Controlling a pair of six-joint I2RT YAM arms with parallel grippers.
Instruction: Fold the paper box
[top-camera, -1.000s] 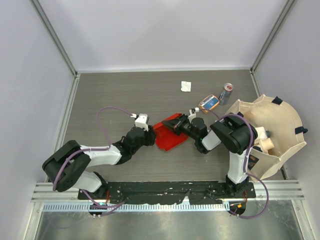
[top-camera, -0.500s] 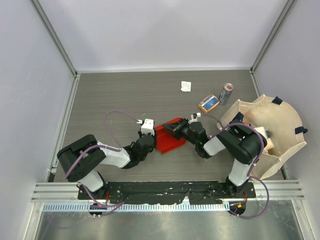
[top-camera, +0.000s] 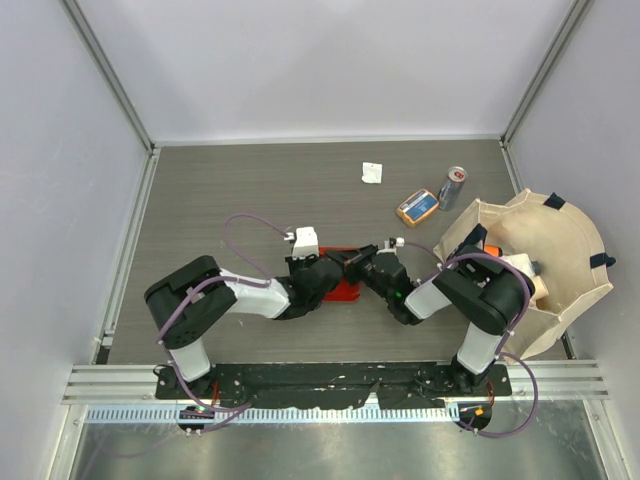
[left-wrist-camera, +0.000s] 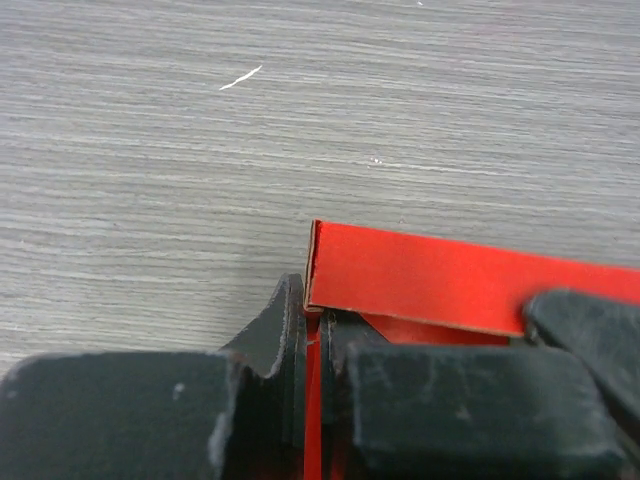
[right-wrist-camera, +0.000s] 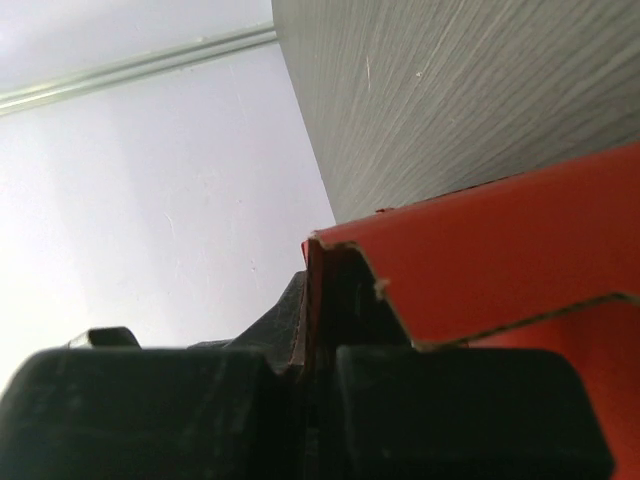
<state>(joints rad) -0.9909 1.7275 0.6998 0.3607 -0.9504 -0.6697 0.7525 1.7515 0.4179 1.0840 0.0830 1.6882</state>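
Red paper box (top-camera: 347, 291) is lying partly folded on the bench (top-camera: 250, 190), toward its near middle, between the two arms that are reaching in from either side. Left tool (left-wrist-camera: 312, 312) is pinching a thin red panel, jaws nearly touching, just beneath a raised flap. Right tool (right-wrist-camera: 310, 300) is clamping another cut edge of the same card, jaws almost closed, close beside the left tool.
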